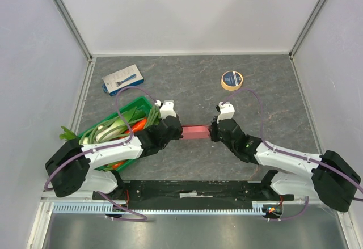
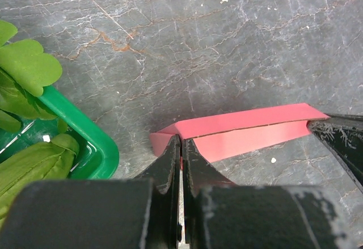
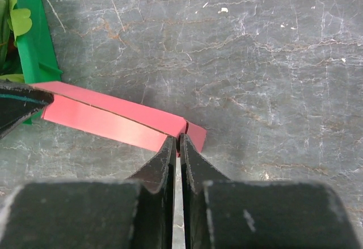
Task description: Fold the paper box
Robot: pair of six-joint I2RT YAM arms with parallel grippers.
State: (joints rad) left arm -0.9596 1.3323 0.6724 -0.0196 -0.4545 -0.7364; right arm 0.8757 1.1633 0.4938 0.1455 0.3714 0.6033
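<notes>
Seen from above, the green crate of leeks and other vegetables lies at nine o'clock from the middle of the worktop. Just beside it, the left end effector has its jaws drawn narrow, pinching the thin flap at the near end of the paper box; the left wrist view shows a sliver of pink card caught between the fingertips. The box lies across the centre of the worktop, spanning the gap between the two arms, its long axis running from nine to three o'clock. It looks already folded into a long, shallow sleeve, with one lengthwise seam where the top panel overlaps the side. At three o'clock, the right end effector is also nearly closed, its tips nipping the small flap at the far end. The body seems formed. What appears left is tucking in both end flaps, which jut out loose, and squaring the sleeve.
</notes>
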